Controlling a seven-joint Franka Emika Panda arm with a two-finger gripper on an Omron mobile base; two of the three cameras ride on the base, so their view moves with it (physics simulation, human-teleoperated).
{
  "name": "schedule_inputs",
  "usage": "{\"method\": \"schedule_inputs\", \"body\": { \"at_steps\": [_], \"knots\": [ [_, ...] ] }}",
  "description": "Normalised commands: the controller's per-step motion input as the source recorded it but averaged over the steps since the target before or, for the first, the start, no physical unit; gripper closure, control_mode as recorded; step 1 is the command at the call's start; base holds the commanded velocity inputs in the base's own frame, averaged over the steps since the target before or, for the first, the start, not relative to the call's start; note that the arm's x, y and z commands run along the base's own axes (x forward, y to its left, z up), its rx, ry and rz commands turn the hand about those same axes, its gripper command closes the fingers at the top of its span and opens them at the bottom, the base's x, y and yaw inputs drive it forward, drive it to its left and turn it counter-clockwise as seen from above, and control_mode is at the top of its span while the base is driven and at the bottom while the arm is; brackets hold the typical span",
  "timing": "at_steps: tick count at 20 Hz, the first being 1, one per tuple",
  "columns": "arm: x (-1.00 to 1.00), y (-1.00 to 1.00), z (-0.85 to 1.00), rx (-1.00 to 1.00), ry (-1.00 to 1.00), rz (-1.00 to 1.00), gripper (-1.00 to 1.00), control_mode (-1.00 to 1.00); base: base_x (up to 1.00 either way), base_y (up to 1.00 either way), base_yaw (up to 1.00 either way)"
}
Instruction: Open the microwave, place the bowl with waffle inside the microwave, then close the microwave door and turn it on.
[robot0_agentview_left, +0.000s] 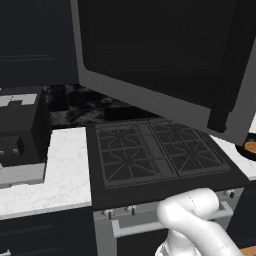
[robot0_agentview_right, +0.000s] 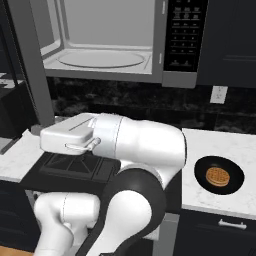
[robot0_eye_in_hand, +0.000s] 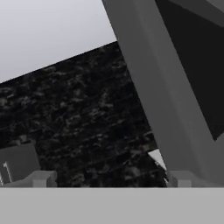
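The microwave (robot0_agentview_right: 107, 37) hangs above the stove with its cavity and glass turntable exposed and the dark button panel (robot0_agentview_right: 185, 35) on its right. The microwave door (robot0_agentview_left: 150, 55) is swung wide open to the left, its black bar handle (robot0_agentview_left: 220, 107) at the outer edge. In the hand view the door's grey frame (robot0_eye_in_hand: 162, 87) slants close in front of my gripper (robot0_eye_in_hand: 111, 180), which is open and empty, below the microwave beside the door's lower edge. The bowl with waffle (robot0_agentview_right: 218, 176) sits on the white counter right of the stove, also seen at the frame edge as the bowl (robot0_agentview_left: 250, 147).
A black gas stove (robot0_agentview_left: 155, 152) lies under the microwave. A black boxy appliance (robot0_agentview_left: 22, 127) stands on the left counter (robot0_agentview_left: 65, 170). Dark speckled backsplash (robot0_eye_in_hand: 78, 113) runs behind. My arm's white body (robot0_agentview_right: 135, 145) stretches across the stove front. A wall outlet (robot0_agentview_right: 218, 94) is above the right counter.
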Motion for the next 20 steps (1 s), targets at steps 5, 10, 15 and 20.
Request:
{"method": "schedule_inputs", "body": {
  "at_steps": [5,10,15,20],
  "knots": [
    [0.91,-0.03,-0.18,0.00,0.09,0.07,-1.00,-1.00,0.00,0.00,0.00],
    [0.99,0.01,-0.15,-0.05,0.25,0.21,-1.00,-1.00,0.00,0.00,0.00],
    [0.38,0.18,-0.15,-0.10,0.18,0.13,-1.00,-1.00,0.00,0.00,0.00],
    [-0.87,0.22,0.00,-0.02,-0.07,0.05,-1.00,-1.00,0.00,0.00,0.00]
  ]
}}
